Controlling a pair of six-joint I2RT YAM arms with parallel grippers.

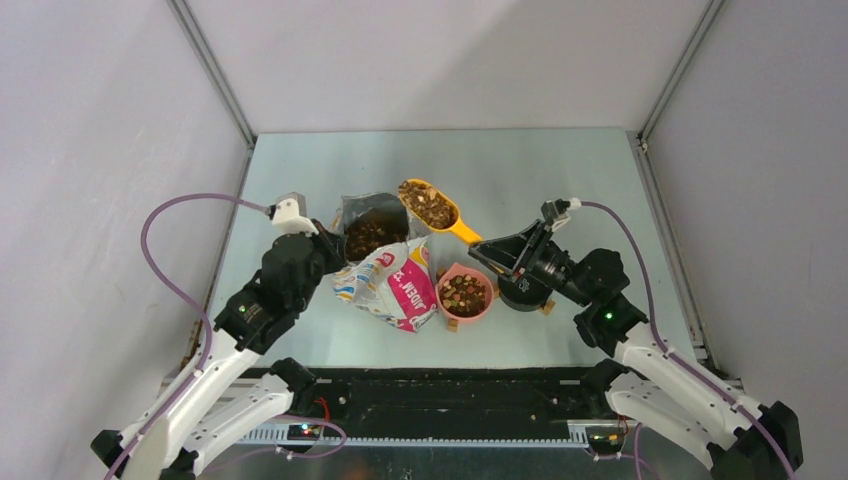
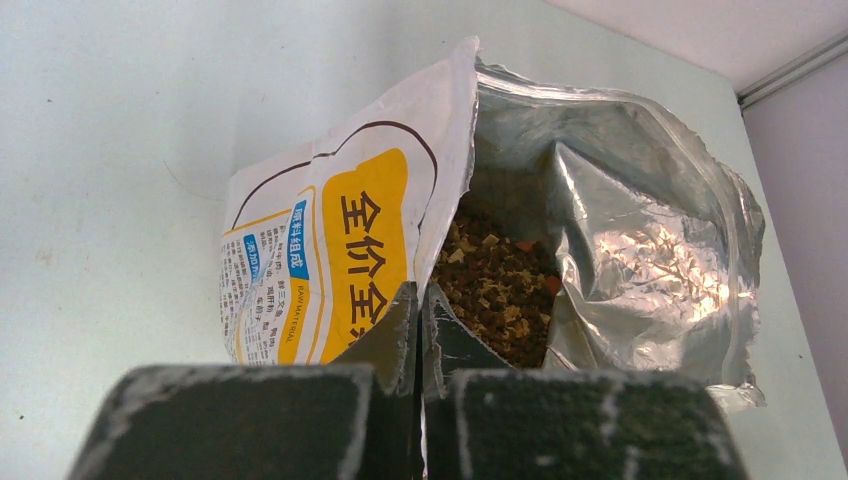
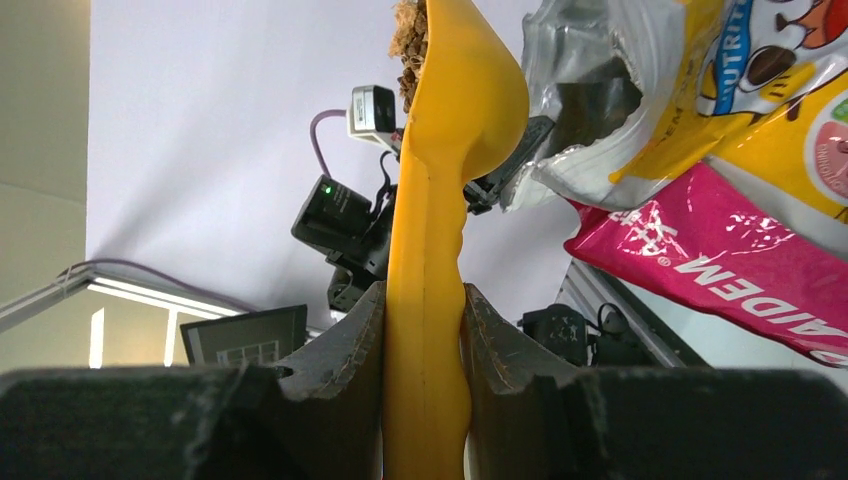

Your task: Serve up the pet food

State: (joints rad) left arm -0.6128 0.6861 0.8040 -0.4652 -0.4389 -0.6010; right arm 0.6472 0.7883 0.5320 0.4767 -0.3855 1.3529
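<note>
The pet food is small brown kibble. It fills the yellow scoop (image 1: 430, 205), lies in the pink bowl (image 1: 465, 294) and shows inside the open bag (image 1: 392, 283). My right gripper (image 1: 487, 245) is shut on the scoop's handle (image 3: 425, 330) and holds the scoop above the table, behind the bowl; kibble (image 3: 408, 45) shows at its rim. My left gripper (image 1: 335, 250) is shut on the torn edge of the bag's mouth (image 2: 420, 310). Kibble (image 2: 495, 290) shows inside the foil lining.
The bag stands between the arms, its mouth open upward. A dark round object (image 1: 522, 293) on wooden feet sits under my right wrist, right of the pink bowl. Grey walls enclose the table on three sides.
</note>
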